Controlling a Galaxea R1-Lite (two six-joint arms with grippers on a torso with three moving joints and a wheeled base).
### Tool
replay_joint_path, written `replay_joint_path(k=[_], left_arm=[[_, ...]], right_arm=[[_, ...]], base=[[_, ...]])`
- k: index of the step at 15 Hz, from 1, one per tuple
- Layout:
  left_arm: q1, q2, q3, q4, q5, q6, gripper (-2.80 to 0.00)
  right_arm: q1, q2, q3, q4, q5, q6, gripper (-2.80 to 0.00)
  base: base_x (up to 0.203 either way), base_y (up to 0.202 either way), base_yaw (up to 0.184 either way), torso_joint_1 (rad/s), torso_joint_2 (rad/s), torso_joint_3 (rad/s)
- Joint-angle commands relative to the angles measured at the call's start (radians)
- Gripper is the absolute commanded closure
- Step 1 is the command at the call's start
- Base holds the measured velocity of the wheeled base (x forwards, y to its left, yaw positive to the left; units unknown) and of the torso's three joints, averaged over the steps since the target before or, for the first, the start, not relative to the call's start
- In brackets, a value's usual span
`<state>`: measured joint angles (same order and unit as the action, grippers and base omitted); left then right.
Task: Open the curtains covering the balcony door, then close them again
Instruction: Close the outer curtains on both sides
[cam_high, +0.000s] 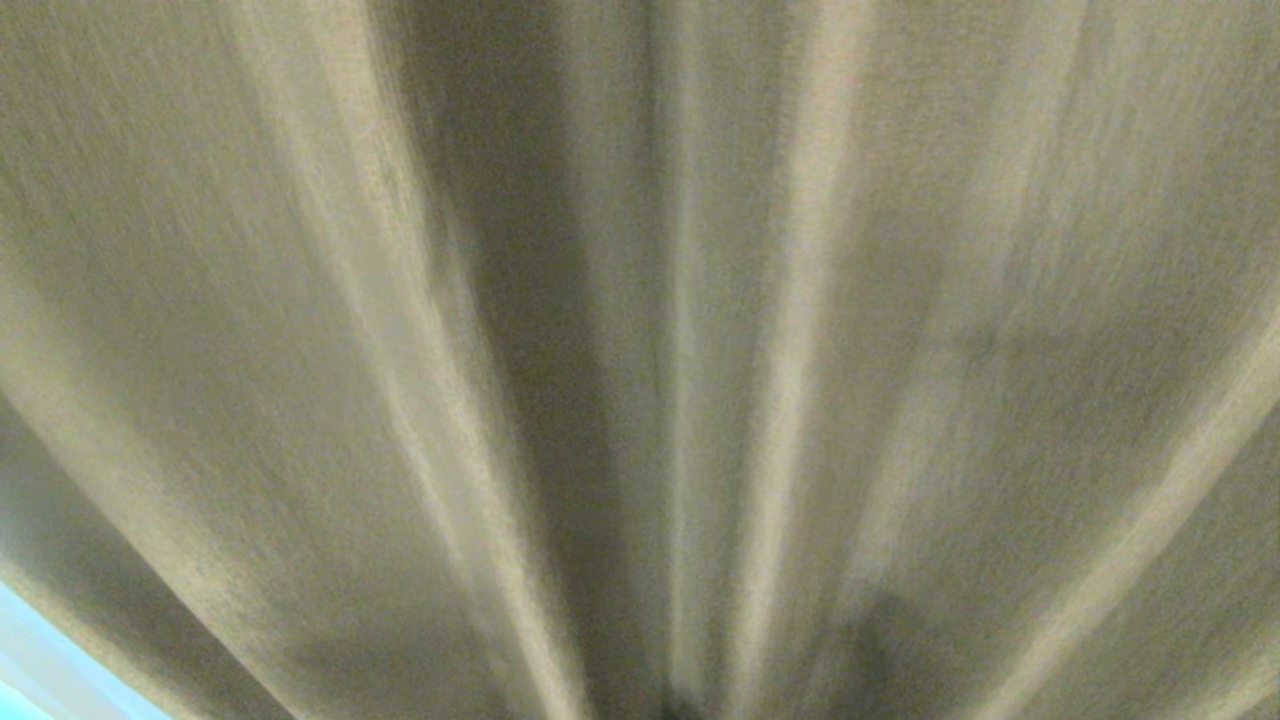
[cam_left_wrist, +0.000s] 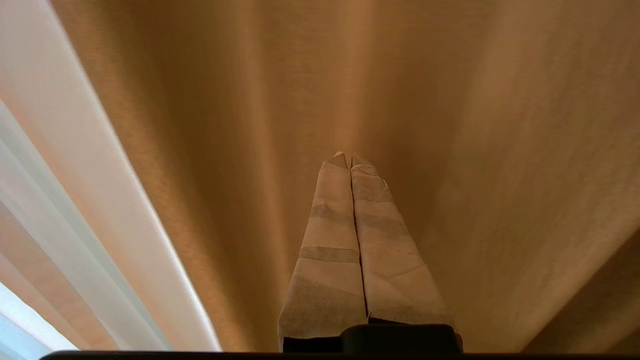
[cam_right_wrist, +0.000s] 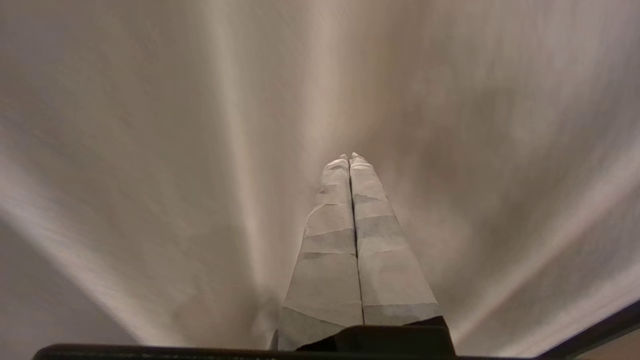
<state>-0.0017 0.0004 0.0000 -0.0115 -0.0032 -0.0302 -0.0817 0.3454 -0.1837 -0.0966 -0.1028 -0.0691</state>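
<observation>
Head view fills with the curtains (cam_high: 640, 300), beige folds drawn across everything. One left claw (cam_left_wrist: 348, 156) and one right claw (cam_right_wrist: 349, 156), each pressed together, point at the fabric; a sheer white panel (cam_left_wrist: 75, 200) hangs beside the left.

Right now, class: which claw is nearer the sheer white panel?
Left. The left claw, shut, points at beige curtain folds, with the sheer white panel in view beside them. The right claw, shut, faces only beige folds; no sheer shows there.

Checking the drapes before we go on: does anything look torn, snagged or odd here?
Nothing stands out. The curtains hang in smooth, unbroken folds, with a sheer white panel at one edge. Neither the left gripper nor the right gripper holds any cloth.
</observation>
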Motion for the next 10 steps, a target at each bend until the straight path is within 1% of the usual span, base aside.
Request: replay_joint_path(k=[1,4,5,7,9,10], left_arm=[[0.000,0.000,0.000,-0.001,0.000,0.000,0.00],[0.000,0.000,0.000,-0.001,0.000,0.000,0.00],[0.000,0.000,0.000,-0.001,0.000,0.000,0.00],[0.000,0.000,0.000,-0.001,0.000,0.000,0.00],[0.000,0.000,0.000,-0.001,0.000,0.000,0.00],[0.000,0.000,0.000,-0.001,0.000,0.000,0.00]], right_arm=[[0.020,-0.071,0.099,-0.011,0.008,-0.008,0.00],[0.059,-0.157,0.179,-0.003,0.015,-0.014,0.00],[0.066,-0.192,0.182,0.012,0.025,-0.012,0.00],[0.072,-0.286,0.180,0.070,0.077,-0.011,0.00],[0.075,-0.345,0.164,0.146,0.099,0.013,0.00],[0.076,-0.345,0.165,0.146,0.100,0.018,0.00]], base=[[0.000,0.000,0.000,0.000,0.00,0.000],[0.000,0.000,0.000,0.000,0.00,0.000],[0.000,0.000,0.000,0.000,0.00,0.000],[0.000,0.000,0.000,0.000,0.00,0.000],[0.000,0.000,0.000,0.000,0.00,0.000],[0.000,0.000,0.000,0.000,0.00,0.000]])
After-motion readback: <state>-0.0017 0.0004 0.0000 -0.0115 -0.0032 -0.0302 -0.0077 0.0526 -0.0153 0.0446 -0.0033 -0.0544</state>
